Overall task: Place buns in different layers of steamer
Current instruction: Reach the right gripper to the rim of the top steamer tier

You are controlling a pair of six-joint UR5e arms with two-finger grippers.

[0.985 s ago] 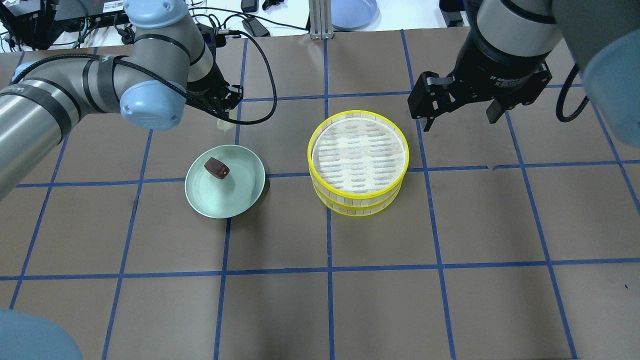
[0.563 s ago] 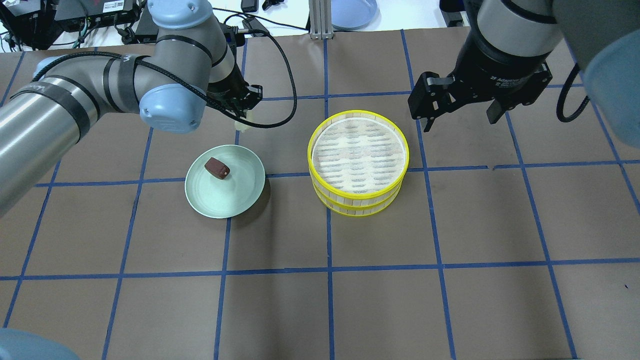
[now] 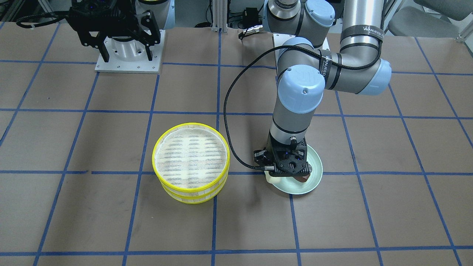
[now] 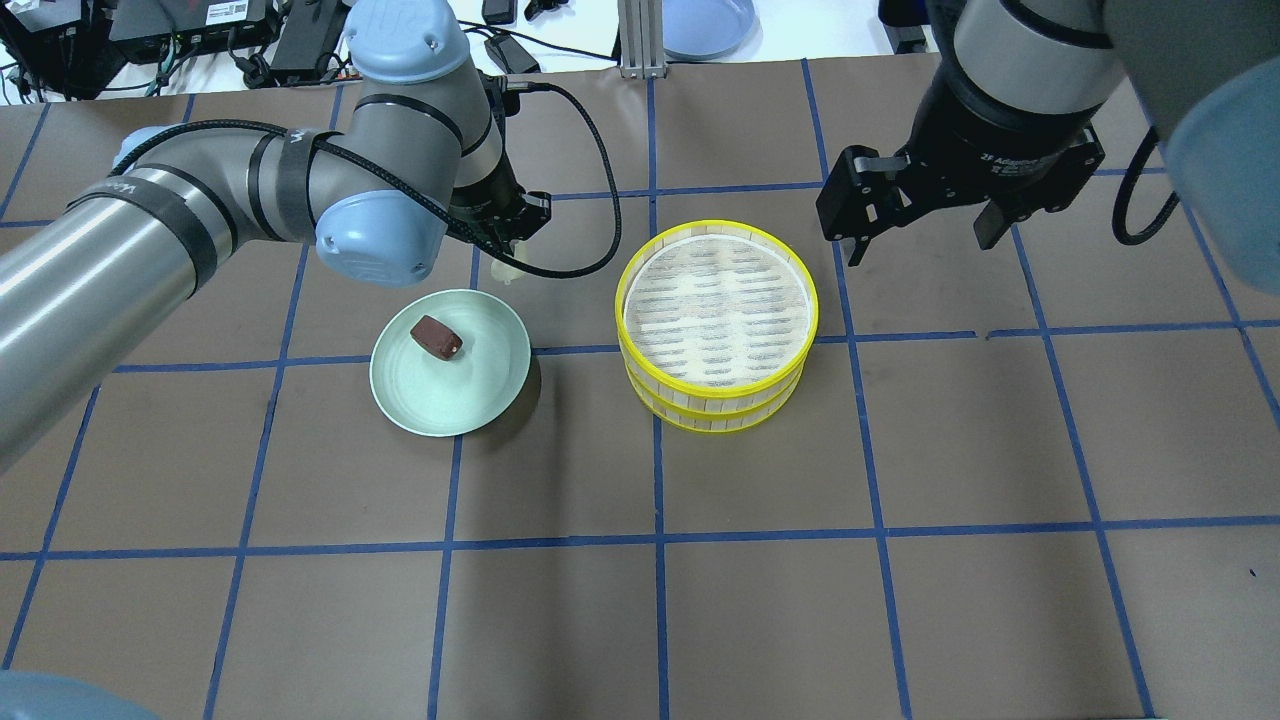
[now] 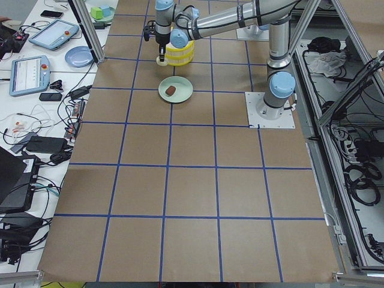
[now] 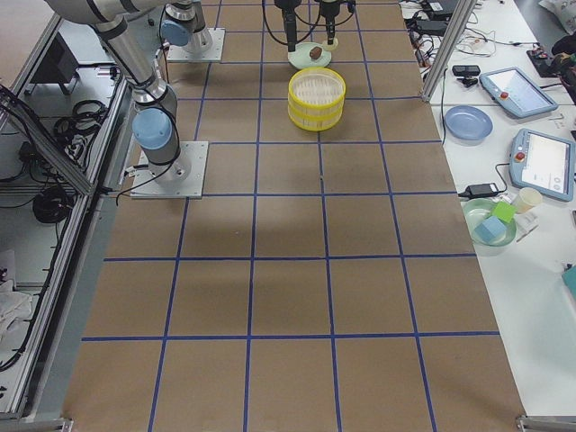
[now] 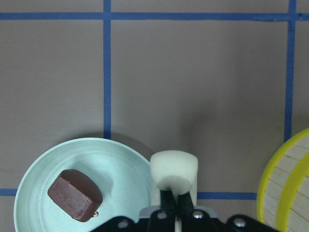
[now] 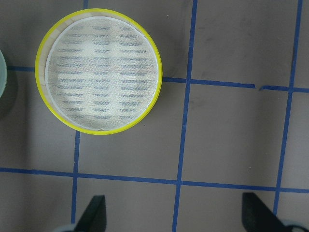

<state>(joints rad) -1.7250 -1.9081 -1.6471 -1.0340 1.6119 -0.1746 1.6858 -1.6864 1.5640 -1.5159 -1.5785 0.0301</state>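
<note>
My left gripper is shut on the pale cream bun and holds it above the table, just past the far right edge of the pale green plate. The left wrist view shows the cream bun pinched in the gripper. The dark reddish-brown bun lies on the plate. The steamer stands as a two-tier stack to the right, and its top layer holds nothing. My right gripper is open and empty, high behind the steamer's far right.
The left arm's black cable loops between the gripper and the steamer. A blue plate sits beyond the table's far edge. The right arm's base plate is at the robot side. Blue tape lines grid the brown table.
My left gripper has carried the cream bun to the right, toward the steamer. The right arm, plate, brown bun and steamer have not moved.
</note>
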